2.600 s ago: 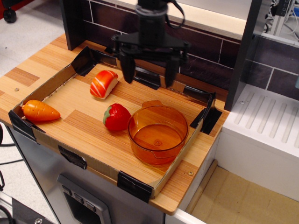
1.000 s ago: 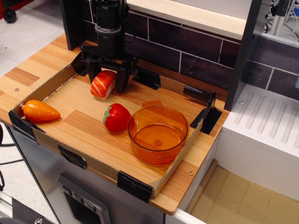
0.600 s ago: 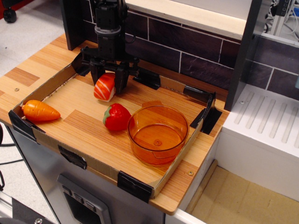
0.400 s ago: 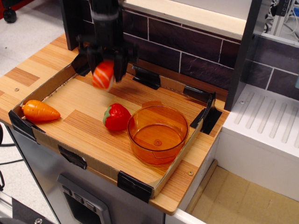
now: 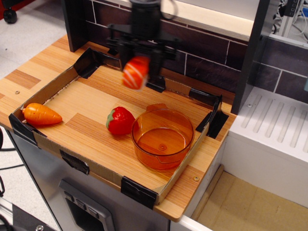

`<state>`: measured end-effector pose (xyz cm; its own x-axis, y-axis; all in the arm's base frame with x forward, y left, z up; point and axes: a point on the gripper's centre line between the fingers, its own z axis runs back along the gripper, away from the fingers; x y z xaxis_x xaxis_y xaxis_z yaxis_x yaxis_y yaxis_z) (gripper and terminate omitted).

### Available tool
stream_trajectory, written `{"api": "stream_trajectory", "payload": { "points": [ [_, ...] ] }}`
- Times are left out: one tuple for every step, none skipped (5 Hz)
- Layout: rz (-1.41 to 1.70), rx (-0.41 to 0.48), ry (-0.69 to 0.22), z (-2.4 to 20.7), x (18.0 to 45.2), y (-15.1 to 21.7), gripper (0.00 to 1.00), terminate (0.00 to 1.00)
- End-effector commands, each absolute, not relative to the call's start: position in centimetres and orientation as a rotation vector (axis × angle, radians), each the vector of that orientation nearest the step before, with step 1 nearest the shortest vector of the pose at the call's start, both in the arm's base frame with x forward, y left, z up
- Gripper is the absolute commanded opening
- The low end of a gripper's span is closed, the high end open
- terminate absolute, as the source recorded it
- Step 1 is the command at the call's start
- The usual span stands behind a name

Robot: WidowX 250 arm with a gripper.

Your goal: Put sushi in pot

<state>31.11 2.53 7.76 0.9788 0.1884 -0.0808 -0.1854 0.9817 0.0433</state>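
The sushi (image 5: 135, 72), orange-red with white stripes, hangs in the air, gripped by my gripper (image 5: 139, 67) above the back middle of the tray. The jaws are shut on it from both sides. The orange translucent pot (image 5: 162, 139) stands empty at the front right of the tray, its tab handle at the back rim. The sushi is up and to the back left of the pot, well apart from it.
A red strawberry (image 5: 120, 121) lies just left of the pot, touching or nearly touching it. An orange carrot (image 5: 41, 114) lies at the tray's left corner. The cardboard tray wall (image 5: 53, 87) rims the wooden board. A dark brick wall stands behind; a white drainer (image 5: 272, 130) lies to the right.
My gripper came down over the sushi, shut on it, lifted it off the board, and has carried it to the right, toward the pot's side.
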Motion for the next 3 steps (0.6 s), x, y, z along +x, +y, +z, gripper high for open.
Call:
{"api": "stream_trajectory", "payload": {
  "points": [
    [0.138,0.072,0.044,8.1,29.4,-1.6,0.0,0.0],
    [0.123,0.068,0.045,7.1,28.5,-2.5,0.0,0.0],
    [0.108,0.053,0.04,6.4,28.0,-3.3,0.0,0.0]
  ]
}}
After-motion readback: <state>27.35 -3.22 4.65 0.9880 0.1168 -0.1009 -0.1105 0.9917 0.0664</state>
